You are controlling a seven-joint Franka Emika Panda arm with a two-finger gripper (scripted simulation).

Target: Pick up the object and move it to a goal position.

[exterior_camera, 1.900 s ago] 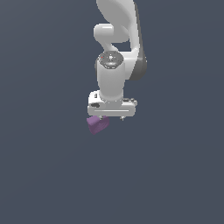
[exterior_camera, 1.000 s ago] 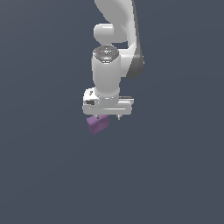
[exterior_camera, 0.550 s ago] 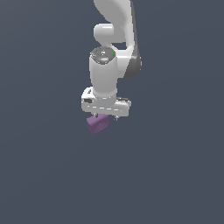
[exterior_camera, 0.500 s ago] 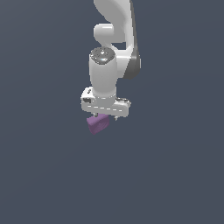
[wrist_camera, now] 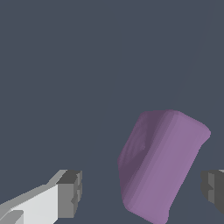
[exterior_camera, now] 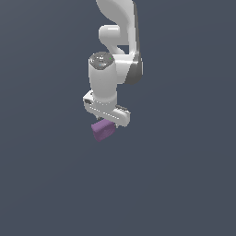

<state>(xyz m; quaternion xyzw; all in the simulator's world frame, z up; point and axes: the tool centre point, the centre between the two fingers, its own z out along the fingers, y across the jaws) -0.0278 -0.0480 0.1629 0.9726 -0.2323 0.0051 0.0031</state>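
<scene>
- Our gripper [wrist_camera: 140, 192] is spread; the purple object [wrist_camera: 161, 164] sits between the fingertips [wrist_camera: 70, 192], touching neither.
- We risk knocking it aside, because it sits off-centre and tilted.

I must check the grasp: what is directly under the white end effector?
The purple chunk sits just under the end effector, between its open fingers. The chunk's top is visible; any contact is hidden.

Matte purple object [exterior_camera: 102, 130], plain and unpatterned; white arm [exterior_camera: 110, 69]; white pincer [wrist_camera: 140, 192] with dark grey fingertips [wrist_camera: 70, 193]; slate-grey background.
</scene>
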